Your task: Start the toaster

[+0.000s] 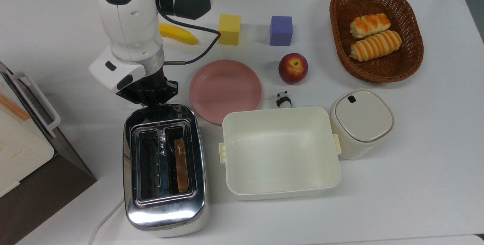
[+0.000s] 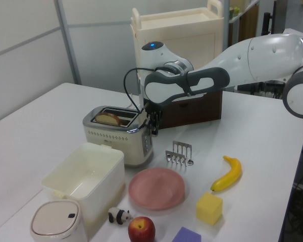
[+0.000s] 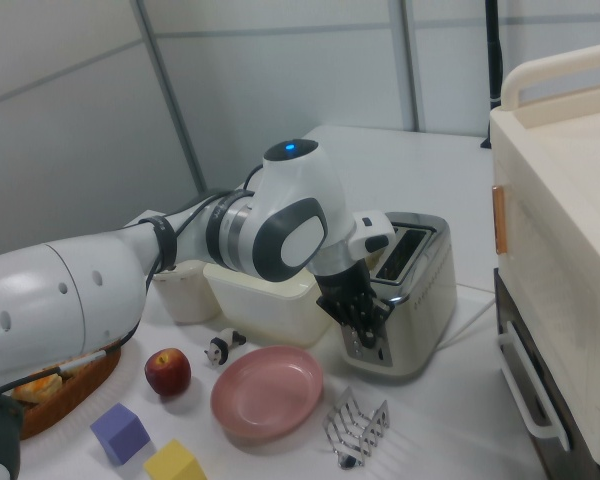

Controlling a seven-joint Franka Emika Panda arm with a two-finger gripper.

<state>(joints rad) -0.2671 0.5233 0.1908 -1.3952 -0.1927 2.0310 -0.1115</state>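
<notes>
Against the toaster's control end presses the pincer; finger spacing can't be told.

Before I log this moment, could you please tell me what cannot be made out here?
- Toaster lever: the top view's arm covers that end; the right view's claw covers it.
- Claw opening: too small in the left view.
- Toaster cord: cut off by the top view's bottom edge.

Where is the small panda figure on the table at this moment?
In the top view, the panda figure stands near the middle, just above the cream tub, between the pink plate on its left and the apple above it.
</notes>
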